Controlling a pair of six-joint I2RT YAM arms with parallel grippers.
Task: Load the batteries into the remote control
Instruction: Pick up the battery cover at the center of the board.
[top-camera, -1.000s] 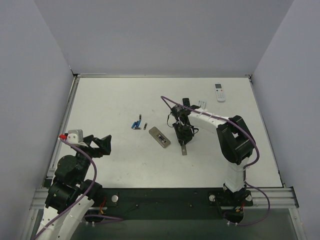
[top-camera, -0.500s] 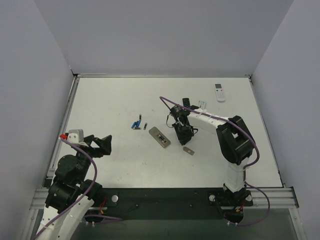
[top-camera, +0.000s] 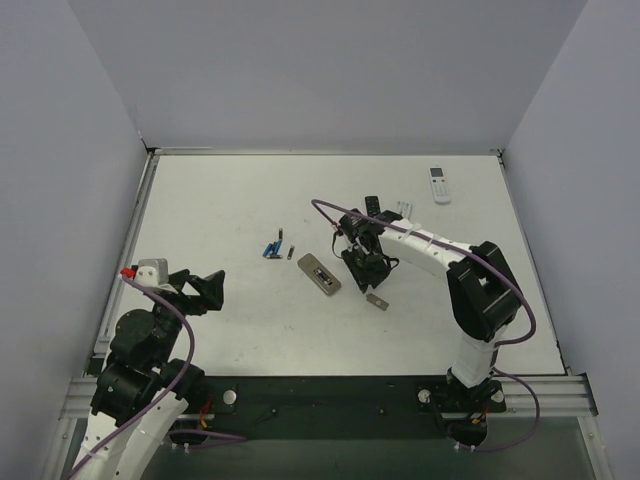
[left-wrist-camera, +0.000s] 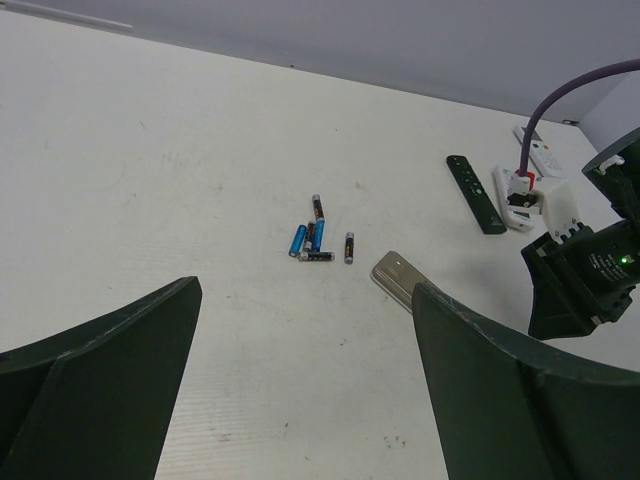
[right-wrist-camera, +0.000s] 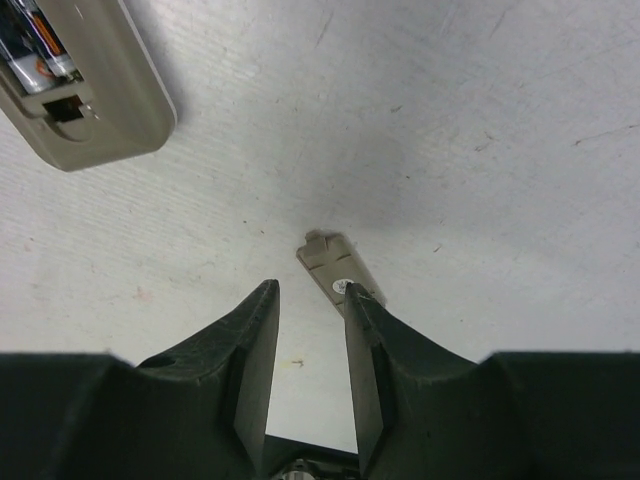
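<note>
Both grippers: left gripper (top-camera: 207, 289) wide, empty; right gripper (right-wrist-camera: 310, 290) narrow, empty.
Remote control (top-camera: 319, 275): back up, beside right fingers (right-wrist-camera: 255, 330) (untouched).
Batteries (top-camera: 274, 249): loose, farther left.
Change: battery cover (right-wrist-camera: 330, 268), earlier gripped, now on table (top-camera: 200, 200).

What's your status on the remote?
Left end effector open, empty. Right end effector open, empty, above battery cover. Remote control face-down, batteries loose nearby. Nothing blocking.
</note>
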